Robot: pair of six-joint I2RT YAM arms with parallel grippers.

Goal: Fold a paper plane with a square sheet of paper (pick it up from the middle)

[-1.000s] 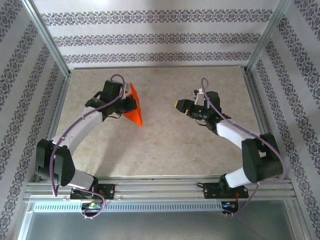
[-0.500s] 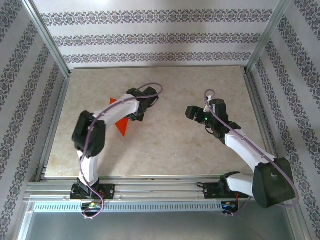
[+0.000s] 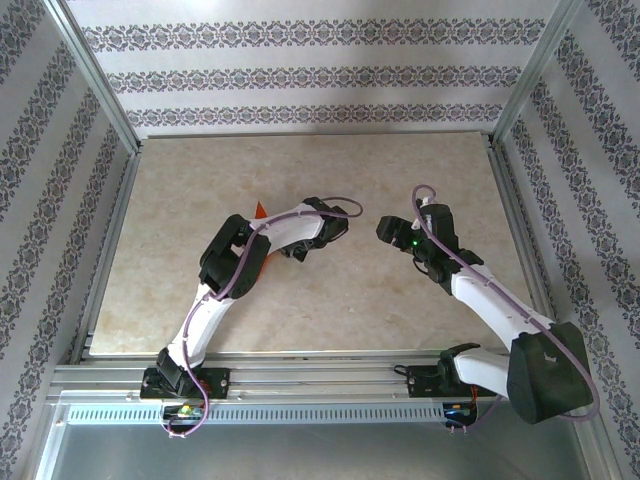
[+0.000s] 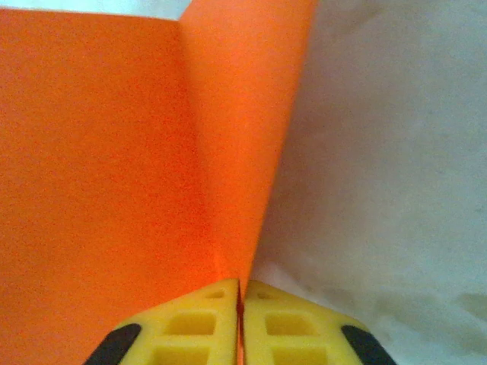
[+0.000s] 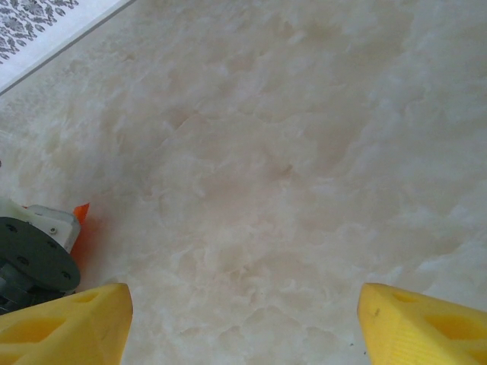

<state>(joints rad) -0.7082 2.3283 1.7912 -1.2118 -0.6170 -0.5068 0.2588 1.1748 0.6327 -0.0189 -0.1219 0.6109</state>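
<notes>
Orange-red stock: thin orange-red sheet of paper (image 4: 114,152), no longer a flat square. In the left wrist view you see two faces meeting at a sharp crease that runs away from the fingers.
Paper, position: from above you get a pointed orange corner poking out beside the left forearm, left of the table's middle. The arm hides the rest, so you cannot read its full outline.
Left gripper: left gripper (image 4: 240,287), yellow fingers pressed together with the paper's edge pinched between them at the foot of the crease. It alone has the sheet.
Right gripper: right gripper (image 5: 243,304), yellow fingers spread wide with nothing between them, hanging over bare table right of centre. It faces the left wrist and is clear of the paper.
Surface: pale marbled tabletop (image 3: 430,170). No other loose item on it that you can make out.
Done, as judged: at least one firm fold is in, and the pointed corner suggests shaping has begun.
Left, as judged: you cannot confirm nose or wing folds from these views, and no slim finished dart is on show. Count the plane as unfinished.
Next, as judged: your free right gripper would need to come in and take or press a face.
</notes>
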